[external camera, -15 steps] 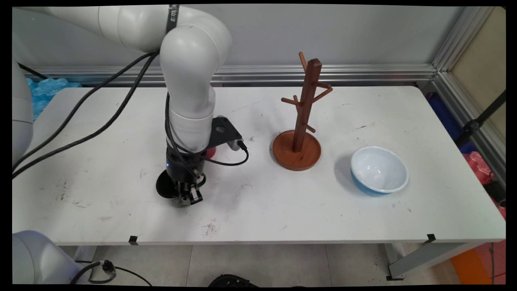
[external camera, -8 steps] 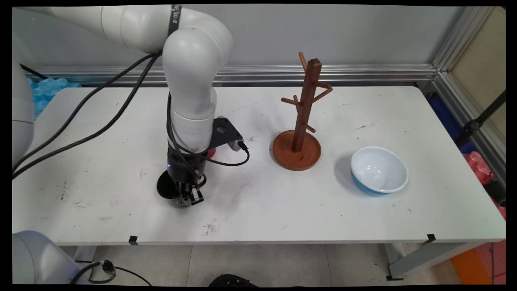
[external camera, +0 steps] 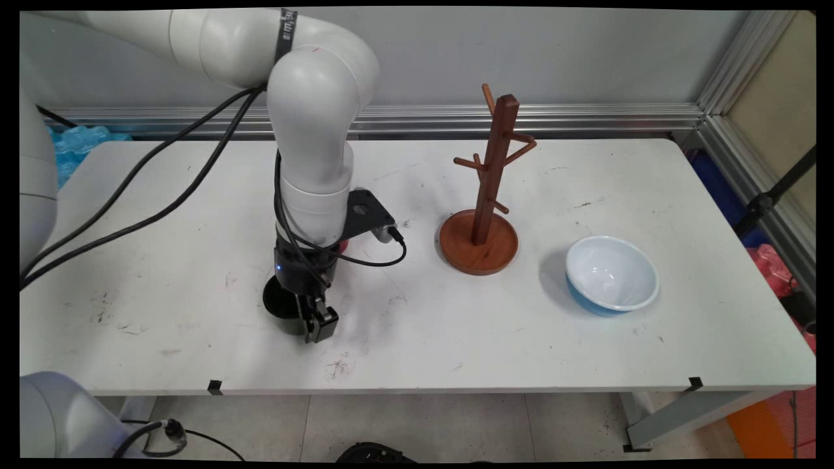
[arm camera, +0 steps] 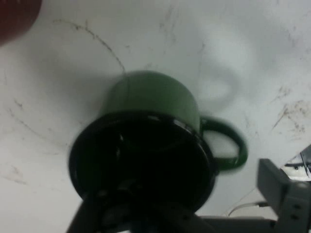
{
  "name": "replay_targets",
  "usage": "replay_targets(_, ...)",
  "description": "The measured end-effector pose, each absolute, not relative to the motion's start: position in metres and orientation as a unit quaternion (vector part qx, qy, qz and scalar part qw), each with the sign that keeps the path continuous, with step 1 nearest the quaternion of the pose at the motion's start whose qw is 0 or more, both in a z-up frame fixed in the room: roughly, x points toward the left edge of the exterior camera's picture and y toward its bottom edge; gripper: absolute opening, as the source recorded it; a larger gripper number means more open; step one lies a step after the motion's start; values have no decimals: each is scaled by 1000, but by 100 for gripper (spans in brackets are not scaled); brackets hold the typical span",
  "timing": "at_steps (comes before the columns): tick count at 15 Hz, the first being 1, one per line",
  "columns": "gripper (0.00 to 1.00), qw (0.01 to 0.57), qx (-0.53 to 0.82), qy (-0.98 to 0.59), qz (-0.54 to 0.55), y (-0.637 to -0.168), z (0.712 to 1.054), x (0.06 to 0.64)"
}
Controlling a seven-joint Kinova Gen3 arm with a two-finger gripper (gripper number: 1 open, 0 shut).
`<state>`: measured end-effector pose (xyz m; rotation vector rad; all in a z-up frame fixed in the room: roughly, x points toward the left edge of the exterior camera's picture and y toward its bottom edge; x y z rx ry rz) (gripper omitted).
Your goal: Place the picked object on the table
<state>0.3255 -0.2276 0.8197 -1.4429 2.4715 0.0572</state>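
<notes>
Gripper [external camera: 313,319] position: low over the left half of the white worktop [external camera: 417,339], pointing down at a dark green mug [arm camera: 146,145]. In the main view we see the mug [external camera: 281,311] standing upright on the worktop, partly hidden behind the gripper. In the hand view we look into its black interior, and its handle [arm camera: 228,148] projects to the right in that picture. The fingers are spread, but we cannot tell whether they touch the mug. A red object [external camera: 341,245] lies just behind the wrist, mostly hidden. A wooden mug tree [external camera: 485,195] stands near the worktop's middle. A white bowl with a blue outside [external camera: 611,275] sits to its right.
</notes>
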Motion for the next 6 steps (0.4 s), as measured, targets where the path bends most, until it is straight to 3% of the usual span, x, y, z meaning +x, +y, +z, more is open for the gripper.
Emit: replay_targets(6,100,131,-501,855,16,-229,818,324)
